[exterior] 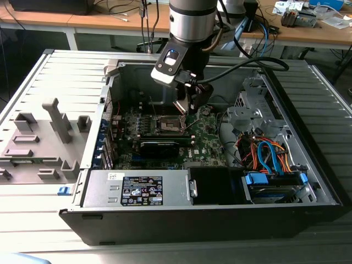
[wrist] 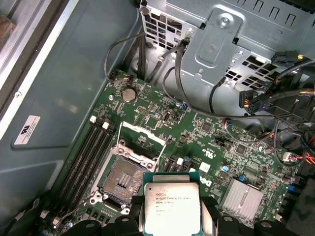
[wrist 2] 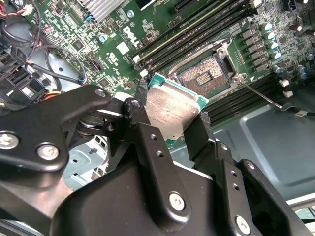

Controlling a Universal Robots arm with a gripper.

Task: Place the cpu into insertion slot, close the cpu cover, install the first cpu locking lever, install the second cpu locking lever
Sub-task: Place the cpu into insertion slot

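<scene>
**CPU HELD NEAR OPEN SOCKET, NOT YET SEATED**

Background: wooden desks with cables, behind a grey ribbed surface (exterior: 33, 71). On that surface, lying on its side with the panel off: a black tower computer case (exterior: 209, 220). Laid this way, by judgement, to turn the green motherboard (exterior: 206, 137) upward for access from above.

Tool (wrist 2: 171, 118): black, two-fingered, hanging below the silver arm (exterior: 192, 19) over the board. Pinching the small flat square cpu with the silvery-grey metal top (wrist 2: 170, 105) by two opposite edges. Edge grip judged to leave the underside free and the chip level. Metal top turned toward the wrist in both wrist views.

Location of the cpu: in the air, clear of the board, near the small square insertion slot with dark centre and silvery rim (wrist: 123, 179). Beside it rather than squarely over it in both wrist views; true offset not determinable. No contact.

Insertion slot: empty, contact field exposed. Thin silvery metal cpu cover frame (wrist: 143, 133) raised off the slot, leaving the opening clear for the chip. One thin wire locking lever (wrist 2: 261, 96) unlatched, angled out to one side of the slot. Second lever not identified with certainty.

Status, by judgement: placement step in hand. Cover not closed, levers not latched.
</scene>
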